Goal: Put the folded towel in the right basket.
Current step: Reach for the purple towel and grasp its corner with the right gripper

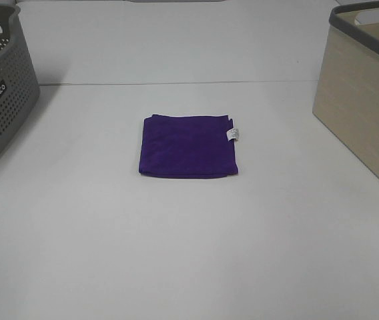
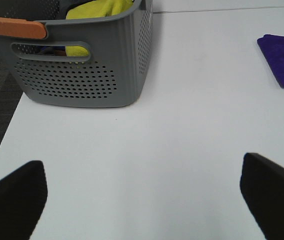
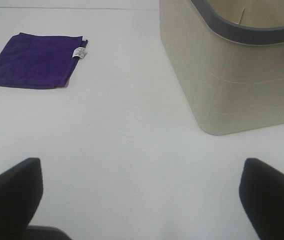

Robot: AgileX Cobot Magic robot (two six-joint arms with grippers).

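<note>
Bright, even light; the towel (image 1: 188, 146) casts a faint shadow; wrist views perhaps slightly soft.

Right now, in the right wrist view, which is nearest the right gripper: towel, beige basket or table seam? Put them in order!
1. Beige basket, at the table's right edge.
2. Purple towel, mid-table.
3. Table seam, at the back, beyond the towel.
</note>
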